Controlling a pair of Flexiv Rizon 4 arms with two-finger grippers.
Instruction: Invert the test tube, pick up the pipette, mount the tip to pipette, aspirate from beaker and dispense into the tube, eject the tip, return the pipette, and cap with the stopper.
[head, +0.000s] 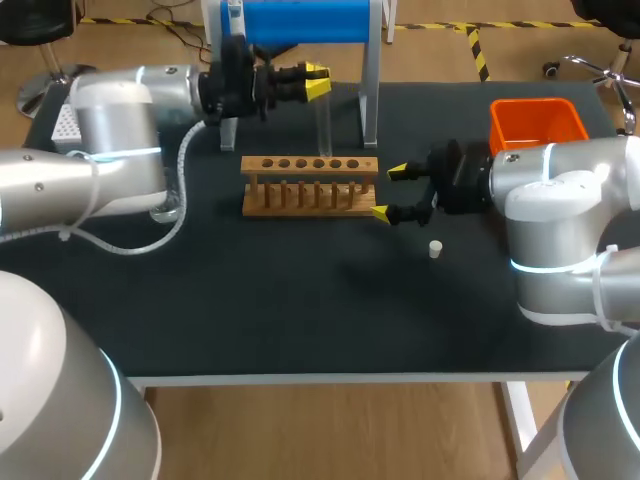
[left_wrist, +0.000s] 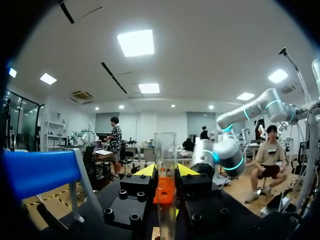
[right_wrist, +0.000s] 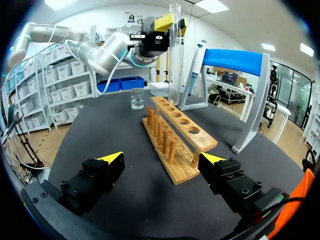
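The left gripper (head: 315, 82) clamps the test tube (head: 323, 125) upright above the rack (head: 310, 185), upper middle; the right gripper (head: 390, 192) gapes.

Table (head: 300, 310) black; rack (head: 310, 165) light brown wood; tube (head: 323, 125) clear; bin (head: 537, 122) orange; stand (head: 305, 20) top blue; left gripper (head: 320, 82) and right gripper (head: 389, 191) tipped yellow; stopper (head: 436, 249) apparently off-white.

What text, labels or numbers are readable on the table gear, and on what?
None are readable.
The test tube, wooden rack, blue stand, orange bin and stopper show no print.
Any markings on the beaker or pipette are too small to read.
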